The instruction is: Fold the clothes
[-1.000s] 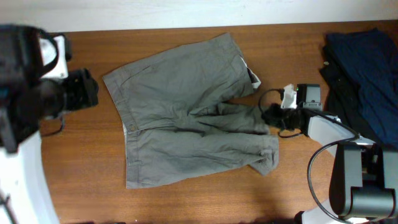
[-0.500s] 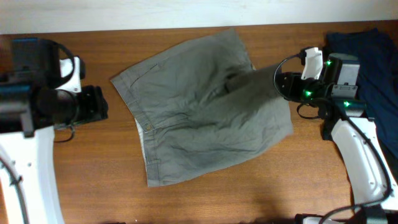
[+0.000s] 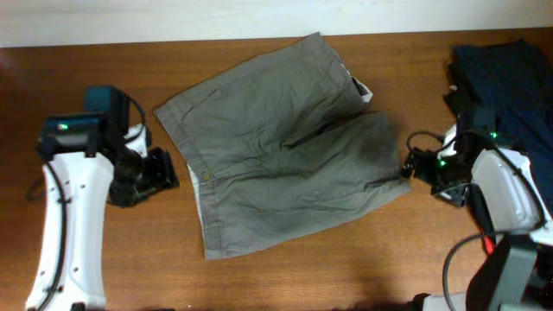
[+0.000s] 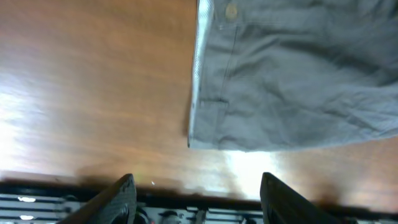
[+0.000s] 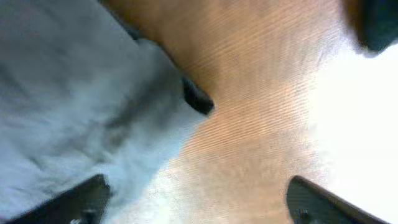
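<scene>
Standing at the far left of the desk (image 3: pixel 147 268), the left arm (image 3: pixel 73 181) pointed its head toward the clothes (image 3: pixel 285 147). The left jaws were released, and in the left wrist view the two dark fingers (image 4: pixel 121 199) stood wide apart at the bottom edge with the desk's edge and metal parts between them. They were near the waistband (image 4: pixel 202 74) but clear of it. That view also showed the waistband's pale inner edge, a button (image 4: pixel 231 10) near the top, and the lower corner of the garment lying flat on the wood.

The grey-olive shorts lay spread and wrinkled across the middle of the desk. The waistband was to the left and the two legs ran out to the right, the whole piece slightly turned. A pale bit of lining (image 3: pixel 361 89) showed at the hem of the upper leg. A darker shadowed patch sat on the lower leg near its right edge.

Just beside that right edge was the head of the right arm (image 3: pixel 501 186), with green lights lit on it. The right jaws were released as well. In the right wrist view the fingers (image 5: pixel 87 199) were spread far apart, one beside the blurred cloth (image 5: pixel 74 93) and the other over open wood. Whether that first finger touched the cloth could not be told. A small dark tip (image 5: pixel 198 99) showed at the cloth's corner.

At the far right, dark navy garments (image 3: pixel 510 86) lay heaped on the desk, apart from the shorts.
</scene>
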